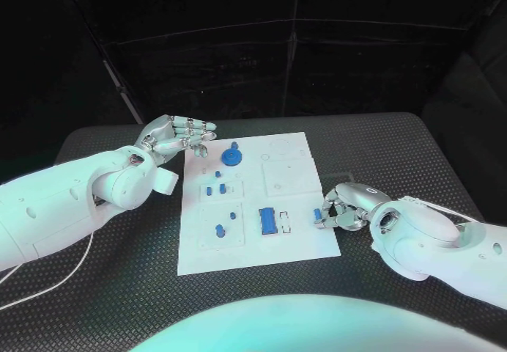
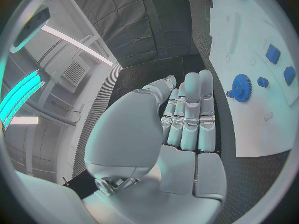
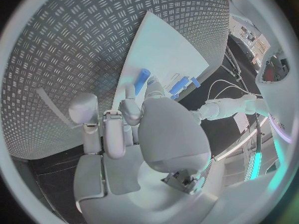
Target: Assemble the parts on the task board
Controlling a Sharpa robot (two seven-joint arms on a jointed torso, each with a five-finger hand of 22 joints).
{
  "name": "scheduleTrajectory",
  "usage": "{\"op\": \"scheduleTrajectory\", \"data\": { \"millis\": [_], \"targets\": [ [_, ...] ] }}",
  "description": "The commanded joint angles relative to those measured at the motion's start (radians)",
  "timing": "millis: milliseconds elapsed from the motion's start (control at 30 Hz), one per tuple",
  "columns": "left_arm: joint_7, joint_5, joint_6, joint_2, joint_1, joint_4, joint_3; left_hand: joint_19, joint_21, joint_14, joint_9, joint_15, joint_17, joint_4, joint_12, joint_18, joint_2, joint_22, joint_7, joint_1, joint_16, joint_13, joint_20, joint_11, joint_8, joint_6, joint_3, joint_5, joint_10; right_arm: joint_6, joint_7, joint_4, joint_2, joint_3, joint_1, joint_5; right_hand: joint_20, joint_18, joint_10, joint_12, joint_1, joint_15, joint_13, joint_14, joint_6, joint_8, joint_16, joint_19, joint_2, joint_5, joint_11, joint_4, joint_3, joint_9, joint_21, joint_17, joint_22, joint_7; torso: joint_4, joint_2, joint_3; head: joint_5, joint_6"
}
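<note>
- Black table [image 1: 127,308] carries the white task board [image 1: 296,249]; the blue gear [image 1: 232,155] stands at its far end.
- Right hand [image 1: 340,209] pinches a small blue part [image 1: 317,215] at the board's right edge; lower it squarely, judging alignment first.
- Left hand [image 1: 174,136] hovers near the board's far left corner, fingers extended, holding nothing.

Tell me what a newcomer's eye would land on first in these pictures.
The white task board in the middle of the black table stands out, with small blue parts scattered on it, most strikingly a blue gear near its far left corner. The left robot hand hovers beside that corner, fingers held together and holding nothing. The right robot hand sits at the board's right edge, its fingers at a small blue part.
</note>
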Motion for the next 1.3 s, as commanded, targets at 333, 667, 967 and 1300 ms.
{"op": "scheduleTrajectory", "data": {
  "millis": [333,667,967,1300],
  "targets": [
    [0.007,0.004,0.006,-0.001,0.001,0.001,0.001,-0.004,-0.005,-0.006,0.0,-0.001,-0.001,-0.006,0.002,0.013,0.01,-0.001,-0.003,-0.003,-0.004,0.001,0.001,-0.002,0.002,-0.007,-0.001,-0.003,-0.008,0.038,-0.027,-0.03,0.033,0.0,-0.014,-0.074,-0.007,-0.001,0.002,-0.001,0.044,-0.008,-0.001,0.075,0.014,0.004,-0.004,0.003,0.016,0.008,-0.008,-0.005,0.012,0.004,-0.002,0.122,-0.003,-0.001,0.0013,0.001,-0.0002,0.002,0.001],
    [0.006,0.004,0.007,-0.002,0.0,0.001,0.001,-0.004,-0.005,-0.006,0.0,-0.001,-0.001,-0.006,0.002,0.013,0.01,-0.001,-0.003,-0.003,-0.004,0.001,0.001,-0.002,0.002,-0.007,-0.001,-0.003,-0.008,0.036,-0.072,-0.037,0.057,0.0,-0.017,-0.157,-0.018,-0.002,-0.007,-0.017,0.225,-0.017,-0.008,0.075,0.018,-0.024,-0.005,0.004,0.082,-0.05,-0.017,-0.079,0.13,0.001,-0.004,0.123,-0.001,-0.008,0.0011,0.001,-0.0003,0.005,0.001],
    [0.004,0.004,0.01,-0.003,-0.001,0.002,0.001,-0.004,-0.005,-0.006,0.0,-0.001,-0.001,-0.006,0.002,0.013,0.01,-0.001,-0.003,-0.003,-0.004,0.001,0.001,-0.002,0.002,-0.007,-0.001,-0.003,-0.008,-0.006,-0.108,-0.011,0.053,0.0,-0.017,0.021,-0.019,-0.005,0.008,-0.002,0.216,-0.019,0.011,0.079,0.029,-0.047,0.005,0.016,0.043,0.077,-0.021,-0.037,0.26,0.003,0.007,0.142,0.019,-0.013,0.0004,0.0,-0.0005,0.007,0.002],
    [0.003,0.004,0.011,-0.004,-0.002,0.002,0.001,-0.004,-0.005,-0.006,0.0,-0.001,-0.001,-0.006,0.002,0.013,0.01,-0.001,-0.003,-0.003,-0.004,0.001,0.001,-0.002,0.002,-0.007,-0.001,-0.003,-0.008,-0.108,-0.08,0.034,0.047,0.001,-0.017,0.177,-0.019,-0.01,0.032,0.035,0.099,-0.02,0.047,0.085,0.043,-0.064,0.019,0.031,-0.036,0.102,-0.02,0.011,0.388,0.011,0.028,0.168,0.052,-0.012,0.0013,0.001,-0.0006,0.009,0.001]
  ]
}}
